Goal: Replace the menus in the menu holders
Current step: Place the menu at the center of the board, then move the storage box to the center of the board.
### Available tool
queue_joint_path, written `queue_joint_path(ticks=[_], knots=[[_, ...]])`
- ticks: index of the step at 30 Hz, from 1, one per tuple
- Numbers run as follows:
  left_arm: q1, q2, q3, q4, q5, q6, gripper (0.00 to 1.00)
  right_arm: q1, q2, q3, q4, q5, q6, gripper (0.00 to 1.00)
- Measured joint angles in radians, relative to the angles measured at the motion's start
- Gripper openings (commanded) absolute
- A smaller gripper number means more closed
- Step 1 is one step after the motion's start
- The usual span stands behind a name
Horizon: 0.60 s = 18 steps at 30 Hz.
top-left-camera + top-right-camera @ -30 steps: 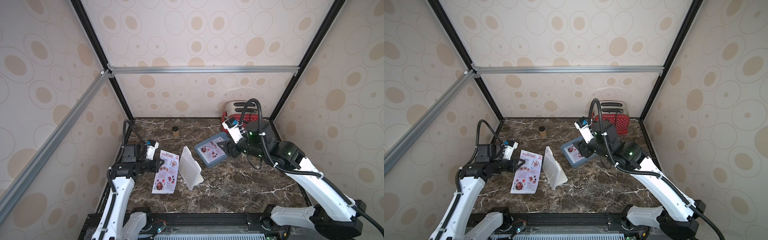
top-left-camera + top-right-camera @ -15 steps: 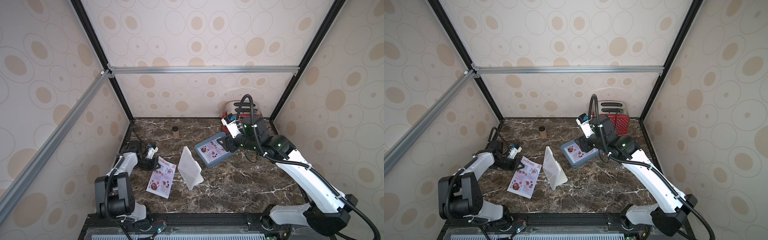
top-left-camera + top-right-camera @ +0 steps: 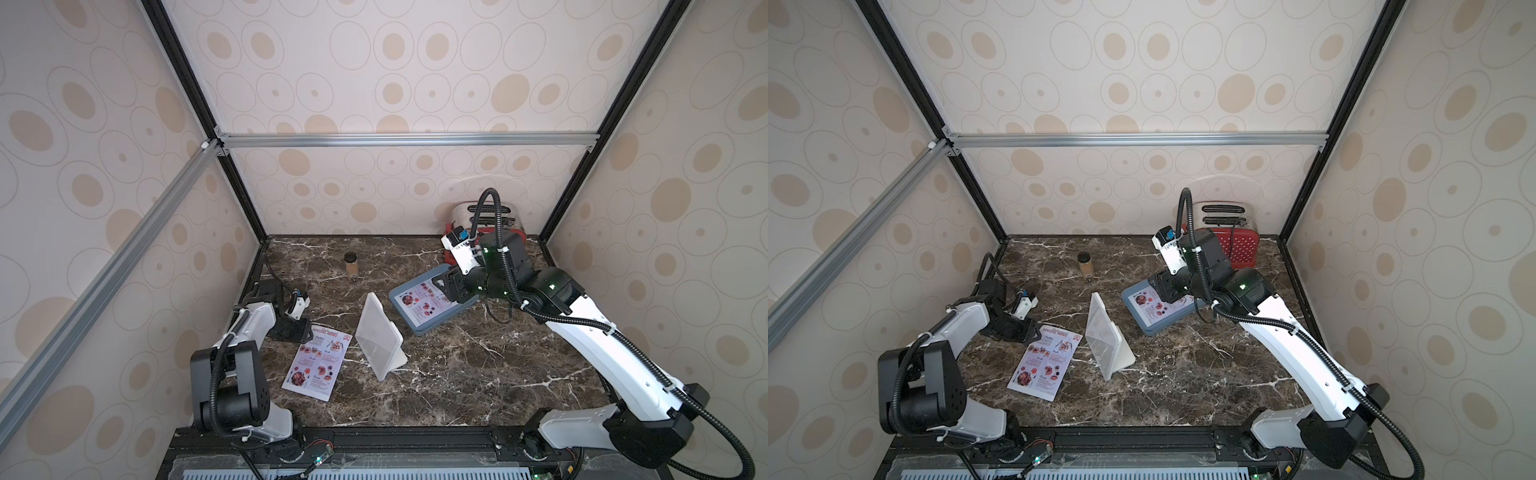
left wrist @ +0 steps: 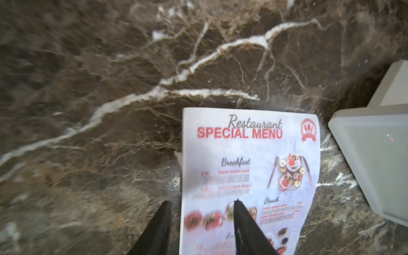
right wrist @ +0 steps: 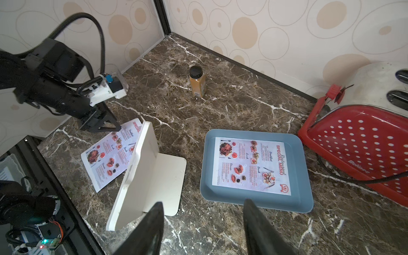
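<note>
One menu [image 3: 318, 363] [image 3: 1044, 361] [image 4: 249, 176] lies flat on the marble table, left of the whitish menu holder [image 3: 378, 336] [image 3: 1104, 336] [image 5: 143, 167]. The holder stands upright with nothing in it. My left gripper [image 4: 202, 202] [image 3: 308, 331] is open at this menu's far left corner, one finger over the sheet and one over the bare table, holding nothing. A second menu [image 3: 424, 303] [image 5: 251, 165] lies in the grey-blue tray [image 3: 419, 331] [image 5: 206, 165]. My right gripper [image 5: 204, 201] [image 3: 442, 286] hovers open above the tray's right side.
A small brown spice jar [image 3: 351, 264] [image 5: 197, 81] stands near the back wall. A red and white toaster [image 3: 1233, 241] [image 5: 364, 143] sits in the back right corner, its cord trailing beside the tray. Enclosure walls close the table on three sides.
My left gripper has opened and let go of the left menu, which now lies flat a little nearer the front. The left arm has folded back low. The right gripper shifted slightly over the tray.
</note>
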<state>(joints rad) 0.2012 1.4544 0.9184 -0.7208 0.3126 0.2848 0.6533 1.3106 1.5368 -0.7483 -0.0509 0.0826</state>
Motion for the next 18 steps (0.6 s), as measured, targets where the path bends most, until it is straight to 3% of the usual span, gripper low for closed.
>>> queue_joint_path(ticks=[2,6,12,14,18], knots=[[0.000,-0.058,0.015,-0.005,-0.045,0.000,0.60,-0.008,-0.007,-0.020,-0.001,0.005,0.018,0.59],[0.000,-0.187,0.092,-0.006,-0.134,-0.035,0.64,-0.027,-0.013,-0.073,-0.019,0.017,0.064,0.60],[-0.028,-0.334,0.235,0.037,-0.111,-0.354,0.61,-0.087,0.010,-0.136,-0.048,0.028,0.115,0.62],[-0.113,-0.364,0.266,0.057,-0.124,-0.451,0.61,-0.124,0.043,-0.145,-0.051,0.032,0.123,0.62],[-0.375,-0.372,0.335,0.071,-0.158,-0.616,0.60,-0.191,0.152,-0.144,-0.054,0.075,0.126,0.64]])
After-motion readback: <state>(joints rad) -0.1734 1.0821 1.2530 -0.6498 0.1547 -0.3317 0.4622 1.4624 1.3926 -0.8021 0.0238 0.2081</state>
